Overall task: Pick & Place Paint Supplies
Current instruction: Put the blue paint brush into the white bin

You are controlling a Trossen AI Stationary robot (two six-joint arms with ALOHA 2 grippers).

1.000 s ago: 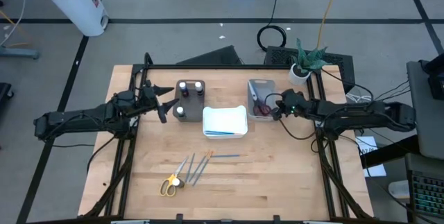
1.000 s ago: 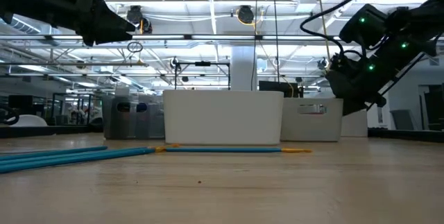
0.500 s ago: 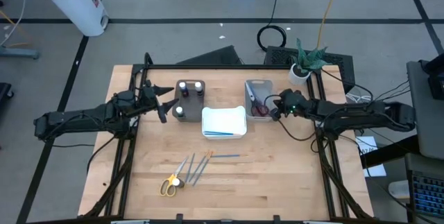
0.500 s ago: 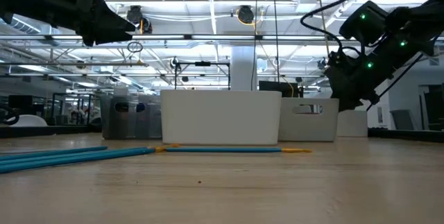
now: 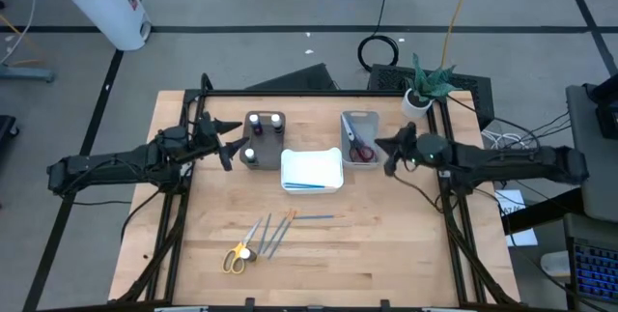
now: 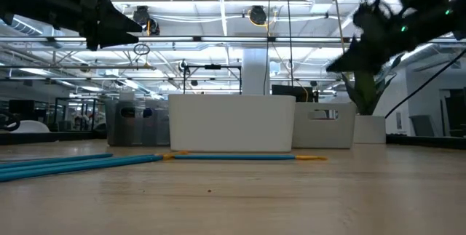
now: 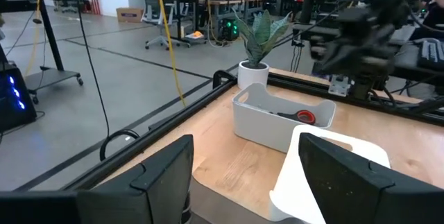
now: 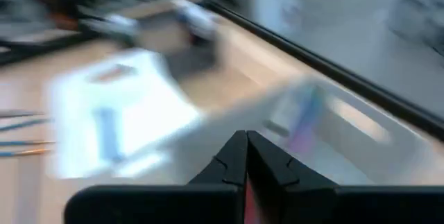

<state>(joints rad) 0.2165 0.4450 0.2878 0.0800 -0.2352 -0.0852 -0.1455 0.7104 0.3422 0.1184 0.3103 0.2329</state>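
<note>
My left gripper hovers open and holds nothing, just left of the brown tray, in which dark paint bottles with white caps stand. My right gripper is shut on nothing, raised just right of the grey tray. Red-handled scissors lie in that tray. Blue brushes lie in the white tray. Yellow-handled scissors and several thin brushes lie flat on the table near its front.
The three trays stand in a row across the table's far half. A potted plant sits at the far right corner. A dark frame rail runs along the far edge. Bare wood lies between the trays and the loose brushes.
My right gripper has risen out of the grey tray and drawn back toward the table's right edge, tipping closer to level. It has stayed shut. The red-handled scissors stay lying in the grey tray.
</note>
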